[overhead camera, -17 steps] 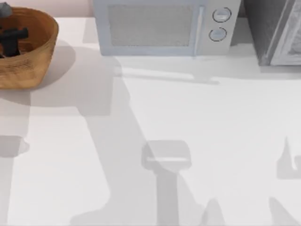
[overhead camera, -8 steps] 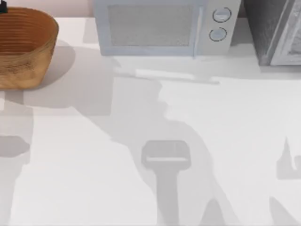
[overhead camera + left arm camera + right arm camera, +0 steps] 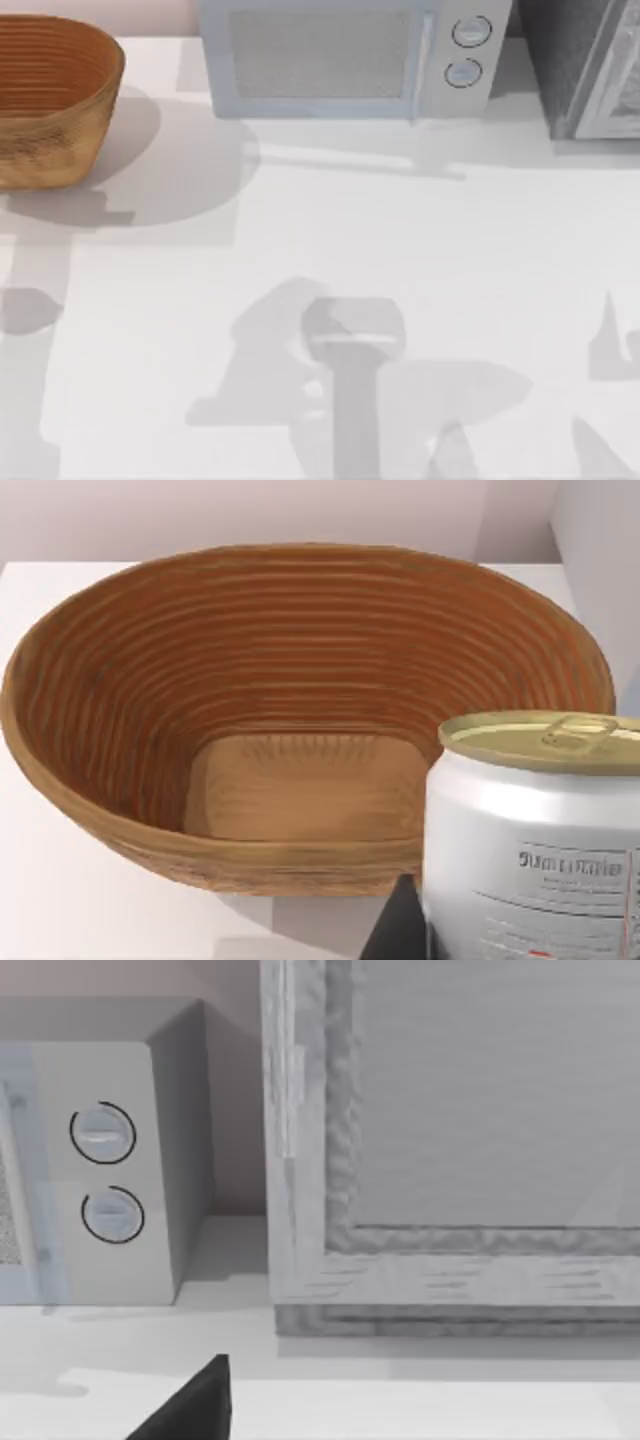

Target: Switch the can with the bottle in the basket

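The orange-brown wicker basket (image 3: 60,100) stands at the table's far left, and its ribbed inside (image 3: 300,780) holds nothing. In the left wrist view the white can (image 3: 535,860) with its gold-olive lid fills the near corner, just outside the basket's rim. My left gripper (image 3: 395,930) is shut on the can, with one dark finger showing against its side. A dark part of my right gripper (image 3: 190,1410) shows low over the white table, facing the back right corner. The bottle is out of view.
A pale microwave (image 3: 350,55) with two round knobs (image 3: 105,1175) stands along the back edge. A grey cabinet (image 3: 590,65) with a framed door (image 3: 460,1140) sits at the back right. Arm shadows fall across the middle and front of the table.
One second ago my left gripper was inside the basket with something grey. It has since pulled out past the top view's left edge. The arm shadows have shifted toward the table's front.
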Controlling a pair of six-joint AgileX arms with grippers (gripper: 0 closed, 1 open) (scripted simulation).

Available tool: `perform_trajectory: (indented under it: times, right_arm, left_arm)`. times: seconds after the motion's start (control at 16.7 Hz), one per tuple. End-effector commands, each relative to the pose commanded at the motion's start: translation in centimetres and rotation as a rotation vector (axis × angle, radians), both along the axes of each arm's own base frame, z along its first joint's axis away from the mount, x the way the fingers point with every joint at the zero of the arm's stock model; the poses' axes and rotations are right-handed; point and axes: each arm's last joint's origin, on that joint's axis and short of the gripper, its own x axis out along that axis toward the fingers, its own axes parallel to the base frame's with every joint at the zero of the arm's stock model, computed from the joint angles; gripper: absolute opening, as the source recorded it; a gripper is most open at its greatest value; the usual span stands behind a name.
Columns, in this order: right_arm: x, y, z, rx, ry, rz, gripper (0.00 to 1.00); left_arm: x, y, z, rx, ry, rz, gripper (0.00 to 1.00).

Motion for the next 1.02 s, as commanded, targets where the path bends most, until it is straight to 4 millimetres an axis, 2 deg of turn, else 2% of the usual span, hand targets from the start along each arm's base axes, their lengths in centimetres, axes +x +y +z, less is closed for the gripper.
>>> perform_trajectory:
  times: [0.12,0.24,0.42,0.6,0.72,0.84,1.02]
  right_arm:
    - [0.0,0.0,0.0,0.000,0.000,0.000,1.00]
    - [0.0,0.0,0.0,0.000,0.000,0.000,1.00]
    - [0.0,0.0,0.0,0.000,0.000,0.000,1.00]
    - [0.0,0.0,0.0,0.000,0.000,0.000,1.00]
    - [0.0,0.0,0.0,0.000,0.000,0.000,1.00]
    - [0.0,0.0,0.0,0.000,0.000,0.000,1.00]
    - [0.0,0.0,0.0,0.000,0.000,0.000,1.00]
  left_arm:
    - [-4.5,-0.8,-1.7,0.017,-0.127,0.000,0.00]
    - [-8.0,-1.4,-4.2,0.025,-0.241,0.002,0.00]
    - [-11.2,-1.8,-8.7,0.025,-0.380,0.007,0.00]
    - [-12.6,-2.0,-13.0,0.015,-0.471,0.015,0.00]
    - [-12.8,-2.1,-15.0,0.007,-0.505,0.020,0.00]
    - [-12.8,-2.1,-16.1,0.002,-0.524,0.024,0.00]
    - [-12.8,-2.1,-16.3,0.001,-0.528,0.025,0.00]
